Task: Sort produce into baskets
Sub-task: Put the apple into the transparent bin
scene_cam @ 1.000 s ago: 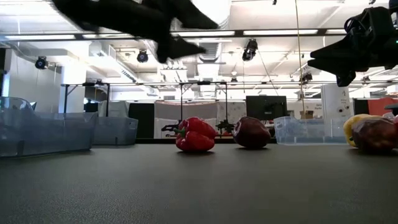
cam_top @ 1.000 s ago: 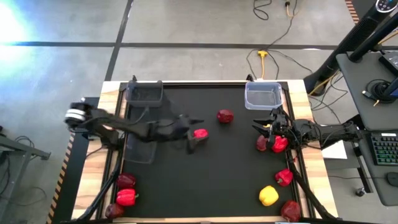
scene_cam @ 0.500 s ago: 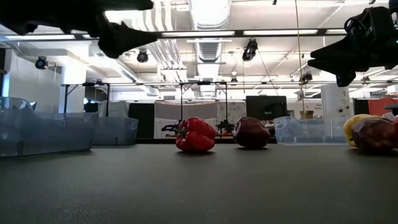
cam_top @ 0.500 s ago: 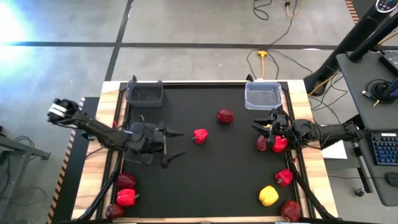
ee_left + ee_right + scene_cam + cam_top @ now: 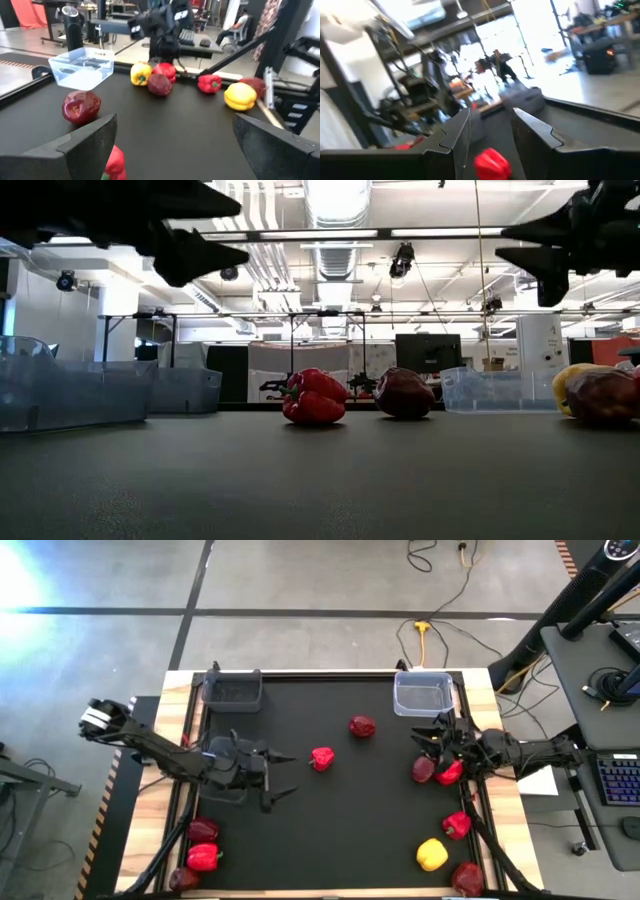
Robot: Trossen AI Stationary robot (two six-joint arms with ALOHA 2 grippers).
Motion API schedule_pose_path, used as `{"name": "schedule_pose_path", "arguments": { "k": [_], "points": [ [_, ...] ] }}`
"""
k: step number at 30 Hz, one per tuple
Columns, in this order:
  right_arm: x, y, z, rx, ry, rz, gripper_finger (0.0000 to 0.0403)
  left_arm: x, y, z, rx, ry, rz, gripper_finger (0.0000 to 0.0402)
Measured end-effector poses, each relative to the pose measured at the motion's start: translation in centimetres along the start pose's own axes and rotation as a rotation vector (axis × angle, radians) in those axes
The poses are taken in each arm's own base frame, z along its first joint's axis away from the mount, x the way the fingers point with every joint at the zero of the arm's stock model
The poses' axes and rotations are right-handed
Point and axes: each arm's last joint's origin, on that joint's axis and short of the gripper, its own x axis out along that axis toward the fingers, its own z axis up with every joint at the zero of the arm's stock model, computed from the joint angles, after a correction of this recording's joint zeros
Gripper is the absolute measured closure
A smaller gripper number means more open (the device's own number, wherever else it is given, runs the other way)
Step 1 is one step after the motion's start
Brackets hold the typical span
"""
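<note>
My left gripper [image 5: 287, 773] hovers open and empty over the mat's left half, to the left of a red pepper [image 5: 321, 758] that rests on the mat. In the left wrist view its fingers [image 5: 90, 137] stand wide apart with the pepper [image 5: 115, 165] low between them. My right gripper [image 5: 433, 732] is open and empty above the mat near the right edge, over a maroon fruit [image 5: 422, 770] and a red pepper [image 5: 450, 773]. A maroon fruit [image 5: 362, 726] lies mid-mat. A dark bin [image 5: 232, 691] and a clear bluish bin [image 5: 422, 694] stand at the far edge.
A second dark see-through bin [image 5: 218, 790] lies partly under my left arm. A red pepper [image 5: 456, 825], a yellow pepper [image 5: 432, 855] and a maroon fruit [image 5: 467, 877] lie near right; three red and maroon pieces [image 5: 203, 845] lie near left. Another yellow pepper [image 5: 141, 73] shows below my right gripper.
My left gripper has drawn back from the red pepper toward the table's left edge, open and empty, then held still; the pepper has stayed where it was. My right gripper has risen a little above the produce at the right edge.
</note>
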Motion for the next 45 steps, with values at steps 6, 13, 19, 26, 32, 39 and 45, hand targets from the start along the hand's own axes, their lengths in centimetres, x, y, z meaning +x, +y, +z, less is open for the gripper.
{"name": "schedule_pose_path", "arguments": {
  "k": [6, 13, 19, 26, 32, 39, 45],
  "points": [
    [0.4, 0.4, -0.9, 0.042, 0.086, 0.159, 0.0268, 2.6, -0.6, 1.1, 0.101, 0.031, -0.148, 0.0024],
    [2.4, 0.7, -0.6, 0.072, -0.031, 0.033, 0.0268, 3.8, -0.9, 5.0, 0.161, 0.006, -0.118, 0.0024],
    [5.2, 0.9, -2.3, 0.049, 0.015, -0.031, 0.0268, 2.5, -0.8, 7.4, 0.227, -0.069, -0.105, 0.0024],
    [11.4, 2.7, -3.1, -0.111, 0.13, -0.065, 0.0268, 0.3, 0.6, 5.9, 0.229, -0.048, -0.042, 0.0024],
    [17.7, 4.0, -1.5, -0.422, 0.249, -0.125, 0.0265, -1.5, 1.4, 5.8, 0.186, -0.087, -0.037, 0.0024],
    [22.1, 3.1, 3.0, -0.516, 0.669, -0.303, 0.0192, -3.0, 2.2, 5.4, 0.172, -0.109, -0.04, 0.0024],
    [23.6, 1.8, 5.1, -0.515, 0.93, -0.371, 0.0095, -3.3, 2.2, 5.5, 0.164, -0.125, -0.042, 0.0024]
  ]
}}
